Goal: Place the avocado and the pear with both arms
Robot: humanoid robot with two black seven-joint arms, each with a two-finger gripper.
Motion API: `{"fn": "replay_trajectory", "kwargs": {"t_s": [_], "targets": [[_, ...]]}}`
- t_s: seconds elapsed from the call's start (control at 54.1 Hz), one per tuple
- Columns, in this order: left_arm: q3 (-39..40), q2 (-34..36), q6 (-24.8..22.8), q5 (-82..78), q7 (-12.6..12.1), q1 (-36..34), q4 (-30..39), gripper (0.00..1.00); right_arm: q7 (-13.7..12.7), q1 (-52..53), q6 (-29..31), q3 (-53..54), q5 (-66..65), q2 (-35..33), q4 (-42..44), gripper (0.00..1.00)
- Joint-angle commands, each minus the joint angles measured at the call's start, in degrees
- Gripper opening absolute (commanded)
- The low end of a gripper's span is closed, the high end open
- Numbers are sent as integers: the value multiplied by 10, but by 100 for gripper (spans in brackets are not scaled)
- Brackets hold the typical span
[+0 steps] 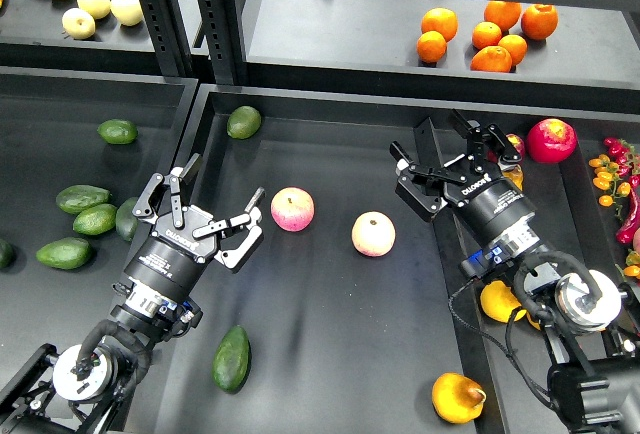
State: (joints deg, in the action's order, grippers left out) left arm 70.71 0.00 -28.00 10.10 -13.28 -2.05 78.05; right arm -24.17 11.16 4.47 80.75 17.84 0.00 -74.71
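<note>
The elongated dark green avocado (231, 358) lies in the middle tray (330, 354), near its front left. My left gripper (205, 206) is open and empty, above and left of the avocado and apart from it. The yellow-orange pear (457, 397) with a brownish blush lies at the front right, beside the tray's right edge. My right gripper (452, 144) is open and empty at the tray's right side, well behind the pear. A yellow fruit (499, 301) shows partly behind the right arm.
Two pink-yellow apples (292, 209) (372, 233) lie mid-tray between the grippers. A rounder green avocado (243, 121) sits at the tray's back left. Several avocados (81, 212) lie in the left tray. Oranges (487, 34) are on the back shelf, a red apple (551, 139) at right.
</note>
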Motion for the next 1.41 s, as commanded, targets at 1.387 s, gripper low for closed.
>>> {"fn": "replay_trajectory", "kwargs": {"t_s": [1.387], "targets": [[-1, 0, 0, -19, -24, -17, 1, 100, 0, -2, 3, 7, 0, 0, 0, 100]]}}
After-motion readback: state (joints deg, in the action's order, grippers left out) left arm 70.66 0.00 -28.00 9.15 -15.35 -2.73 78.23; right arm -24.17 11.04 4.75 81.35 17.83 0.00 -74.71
